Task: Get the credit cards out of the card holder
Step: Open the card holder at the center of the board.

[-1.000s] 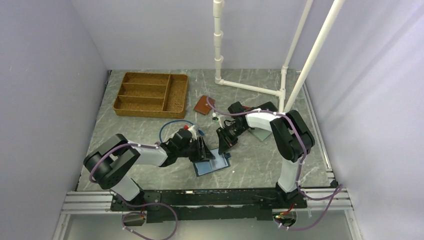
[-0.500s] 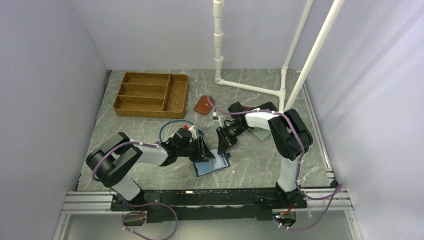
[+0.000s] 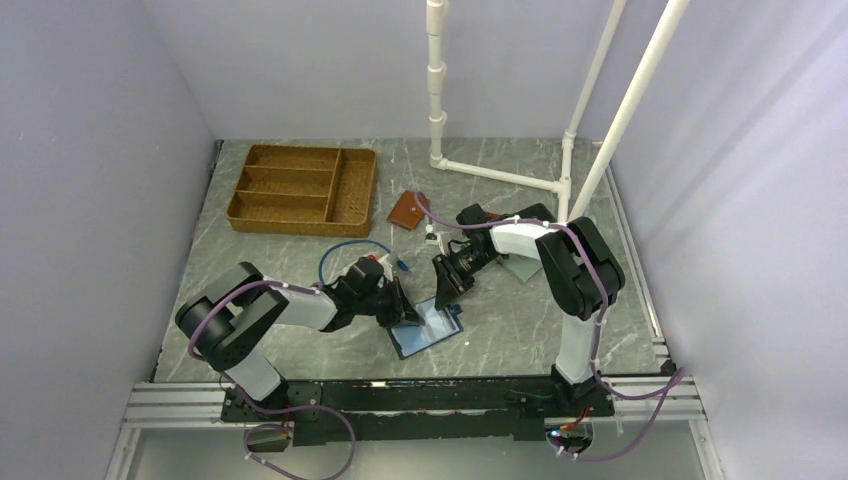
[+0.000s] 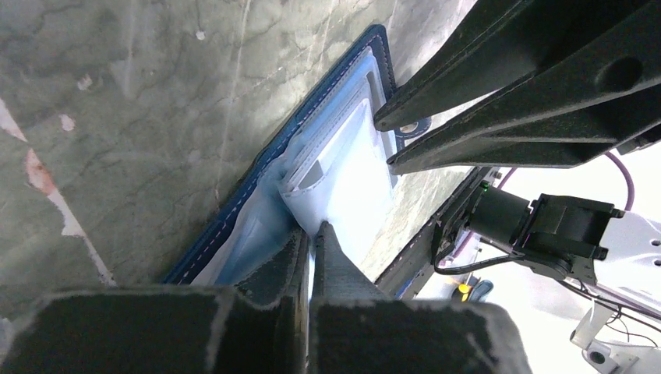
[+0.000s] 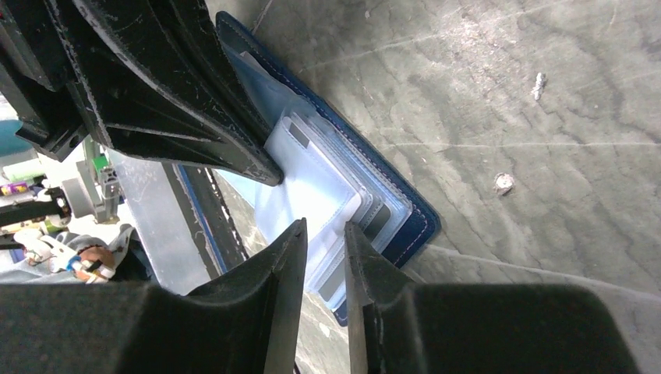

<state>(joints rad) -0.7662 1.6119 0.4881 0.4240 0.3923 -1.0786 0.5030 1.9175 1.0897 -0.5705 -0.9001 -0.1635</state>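
The task looks to be at an early stage, since no card is clearly out yet. The left gripper is clenched tight, its tips pressed against the near-left part of the open card holder. They touch a clear plastic sleeve, and I cannot tell whether a thin edge of it is pinched between them. The holder lies spread flat on the table, in the near middle between the two arms. The credit cards sit tucked in its sleeves with only their stepped edges showing. The right gripper has its jaws narrowly parted and grasps nothing, and its tips appear to bear down on the holder's far-right edge as if to pin it. Further right, a pale flat rectangle lies beside the right arm, and I cannot say whether it is a card. So every visible card is left to be drawn out. As for materials, the woven wicker tray at the far left is rigid and divided into compartments. A tan-brown leather wallet lies closed beyond the grippers. The holder has a stitched navy leather border around a glossy pale blue lining. Its sleeves are limp, slick and see-through, likely hard to separate from the stiff, thin, grey-and-dark cards. The table top is smooth, marbled grey-green.
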